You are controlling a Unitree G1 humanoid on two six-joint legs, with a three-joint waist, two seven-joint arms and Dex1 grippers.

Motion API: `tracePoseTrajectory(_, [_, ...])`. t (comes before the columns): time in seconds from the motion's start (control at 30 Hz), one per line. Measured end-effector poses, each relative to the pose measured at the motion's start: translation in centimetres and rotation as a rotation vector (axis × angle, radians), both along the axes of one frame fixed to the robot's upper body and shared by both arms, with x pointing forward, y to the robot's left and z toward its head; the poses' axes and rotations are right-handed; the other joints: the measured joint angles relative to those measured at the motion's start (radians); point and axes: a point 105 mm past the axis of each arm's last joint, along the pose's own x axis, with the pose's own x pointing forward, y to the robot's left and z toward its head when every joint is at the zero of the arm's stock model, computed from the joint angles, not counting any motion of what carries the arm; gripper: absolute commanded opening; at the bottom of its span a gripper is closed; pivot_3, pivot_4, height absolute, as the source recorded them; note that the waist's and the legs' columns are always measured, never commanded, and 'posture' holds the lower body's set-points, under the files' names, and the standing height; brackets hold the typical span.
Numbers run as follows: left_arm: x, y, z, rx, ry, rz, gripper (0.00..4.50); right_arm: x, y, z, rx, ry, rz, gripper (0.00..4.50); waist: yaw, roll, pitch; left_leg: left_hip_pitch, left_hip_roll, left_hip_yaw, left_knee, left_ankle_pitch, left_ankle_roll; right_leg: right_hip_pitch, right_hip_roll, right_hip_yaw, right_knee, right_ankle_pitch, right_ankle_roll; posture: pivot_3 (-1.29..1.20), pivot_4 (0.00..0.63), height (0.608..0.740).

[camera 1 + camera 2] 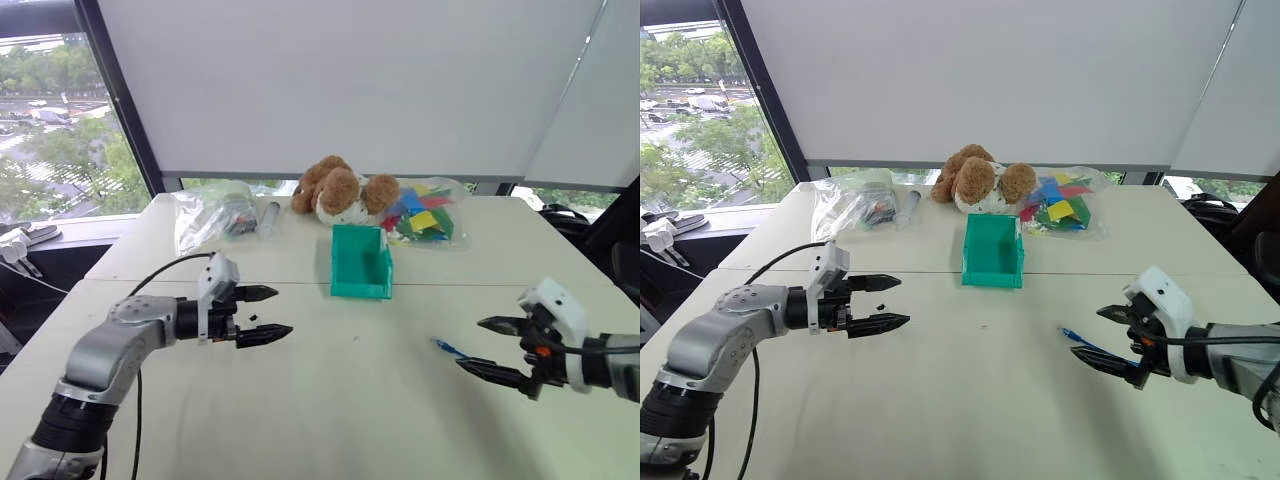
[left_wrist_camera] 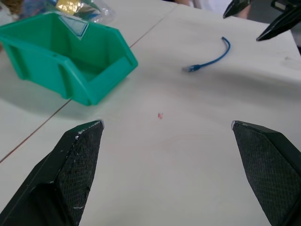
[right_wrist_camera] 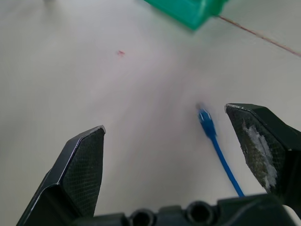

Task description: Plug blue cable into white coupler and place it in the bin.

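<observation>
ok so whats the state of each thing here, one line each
left gripper: open, empty, above the table
right gripper: open, empty, by the cable
blue cable: loose on the table, unplugged
bin: upright, looks empty
two clear bags: lying behind the bin

Left tool [image 1: 264,314] raised, fingers spread, pointing inward; right tool [image 1: 496,347] likewise spread, empty.

blue cable [image 2: 212,60]; teal-green bin [image 1: 361,262]

White table [image 1: 330,400] carries the teal bin [image 1: 361,262], the blue cable [image 2: 210,60], a plush dog [image 1: 339,189] and two clear bags [image 1: 212,213] at the back.
</observation>
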Motion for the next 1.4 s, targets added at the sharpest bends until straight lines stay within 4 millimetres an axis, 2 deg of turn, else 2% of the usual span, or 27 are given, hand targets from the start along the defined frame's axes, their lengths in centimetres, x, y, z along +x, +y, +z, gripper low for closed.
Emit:
tracePoseTrajectory(0.13, [0.5, -0.6, -0.3, 0.002, -0.003, -0.015, 4.50, -0.3, -1.2, 0.4, -0.021, -0.013, -0.018, 4.46, 0.000, 0.000, 0.000, 0.000, 0.000, 0.000, 0.000, 0.000, 0.000, 0.000, 0.001, 0.000, 0.000, 0.000, 0.000, 0.00, 0.150, 0.740])
tracePoseTrajectory(0.33, [1.5, -1.2, 0.0, 0.005, -0.031, -0.020, 4.50, -0.5, -2.6, -0.2, -0.067, -0.008, -0.036, 4.46, 0.000, 0.000, 0.000, 0.000, 0.000, 0.000, 0.000, 0.000, 0.000, 0.000, 0.001, 0.000, 0.000, 0.001, 0.002, 0.00, 0.150, 0.740])
tracePoseTrajectory(0.47, [1.9, -1.4, -0.5, 0.012, -0.034, -0.030, 4.50, 0.3, -3.7, -0.9, -0.077, -0.028, -0.057, 4.46, -0.002, 0.000, 0.000, 0.001, 0.000, 0.000, 0.000, 0.000, 0.000, 0.001, 0.001, 0.000, 0.000, 0.002, 0.003, 0.00, 0.150, 0.740])
tracePoseTrajectory(0.67, [2.2, -1.7, -0.8, -0.002, -0.044, -0.018, 4.50, 2.4, -5.5, -4.8, -0.026, 0.009, -0.095, 4.46, -0.002, 0.000, 0.000, 0.001, 0.000, 0.001, 0.001, 0.000, 0.000, 0.001, 0.002, 0.000, 0.001, 0.002, 0.003, 0.00, 0.150, 0.740])
tracePoseTrajectory(0.9, [2.2, -1.4, -0.9, 0.006, -0.043, -0.010, 4.50, 4.1, -5.7, -8.6, -0.011, 0.048, -0.065, 4.46, -0.003, 0.000, 0.000, 0.001, 0.000, 0.001, 0.001, 0.000, 0.000, 0.001, 0.002, 0.000, 0.001, 0.002, 0.003, 0.00, 0.150, 0.740])
tracePoseTrajectory(1.13, [2.1, -1.1, -1.1, 0.019, -0.044, 0.004, 4.50, 4.9, -5.5, -9.2, 0.018, 0.067, -0.026, 4.46, -0.005, 0.000, 0.000, 0.002, 0.000, 0.001, 0.001, 0.000, 0.000, 0.002, 0.002, 0.000, 0.002, 0.002, 0.003, 0.00, 0.150, 0.740])
tracePoseTrajectory(1.2, [2.1, -1.1, -1.0, 0.020, -0.048, 0.005, 4.50, 5.0, -5.5, -9.2, 0.025, 0.075, -0.017, 3.90, -0.006, 0.000, 0.000, 0.003, 0.000, 0.001, 0.001, 0.000, 0.000, 0.002, 0.002, 0.000, 0.002, 0.002, 0.003, 0.00, 0.150, 0.740])
tracePoseTrajectory(1.27, [2.0, -1.1, -0.9, 0.024, -0.053, 0.004, 4.50, 5.3, -5.7, -9.2, 0.033, 0.080, -0.024, 3.11, -0.007, 0.000, 0.000, 0.003, 0.000, 0.001, 0.001, 0.000, 0.000, 0.002, 0.002, 0.000, 0.002, 0.002, 0.003, 0.00, 0.150, 0.740])
tracePoseTrajectory(1.4, [2.0, -0.6, -1.1, 0.036, -0.051, 0.019, 4.50, 5.5, -5.9, -9.1, 0.047, 0.091, -0.026, 1.03, -0.008, 0.000, -0.001, 0.003, 0.000, 0.000, 0.001, 0.000, 0.000, 0.002, 0.003, 0.000, 0.002, 0.002, 0.003, 0.00, 0.150, 0.740])
